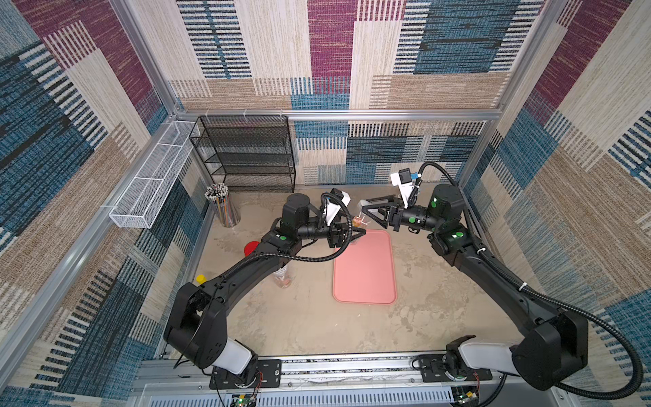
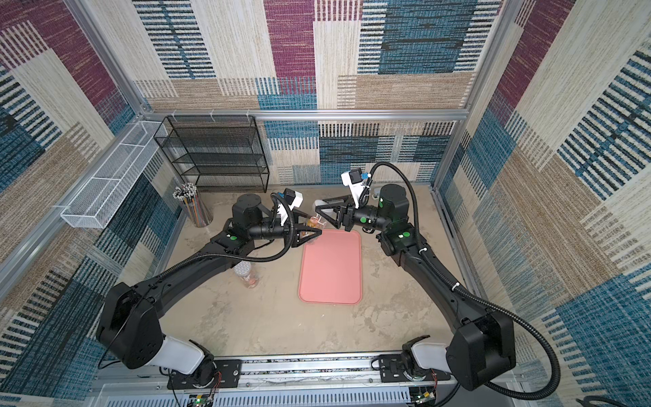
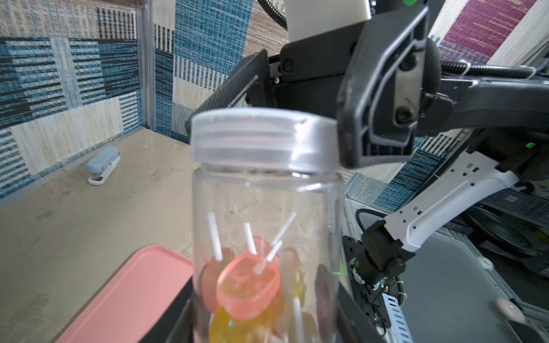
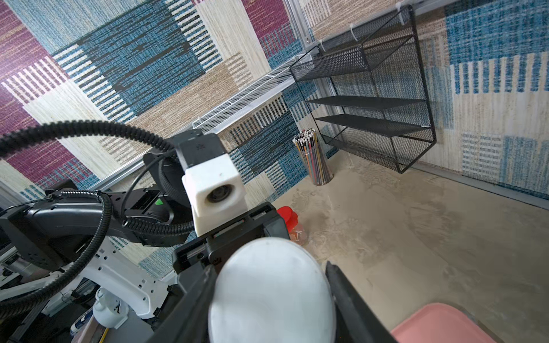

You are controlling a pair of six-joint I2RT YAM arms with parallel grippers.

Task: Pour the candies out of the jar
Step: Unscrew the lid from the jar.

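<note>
While the left tool (image 2: pixel 312 229) is clamped on the lower body of the jar (image 3: pixel 267 208), the right tool (image 4: pixel 269 300) is closed across the lid (image 3: pixel 261 139), one finger on either side of its rim. No gap shows between fingers and plastic in either wrist view.

Jar position: held off the worktop (image 1: pixel 317 327), upright or nearly so, at the far corner of the pink tray (image 1: pixel 364 278) on the left arm's side. Lid on. The candies (image 3: pixel 248 285) lie heaped in the bottom of the jar, sticks pointing up toward the lid. Orange, pink and yellow heads can be made out.

Key relation: the jar's long axis runs vertical. The right tool reaches in roughly level from the right arm's side, across that axis, and grips the top end. The left tool holds the lower end from the opposite side, so the two face each other with the jar between them.

Judgement: the step in hand is unscrewing the lid. The twist must turn about the jar's vertical axis, and any offset would likely drag the jar in the left grip. Pouring is not yet begun, and no candy is on the tray.
</note>
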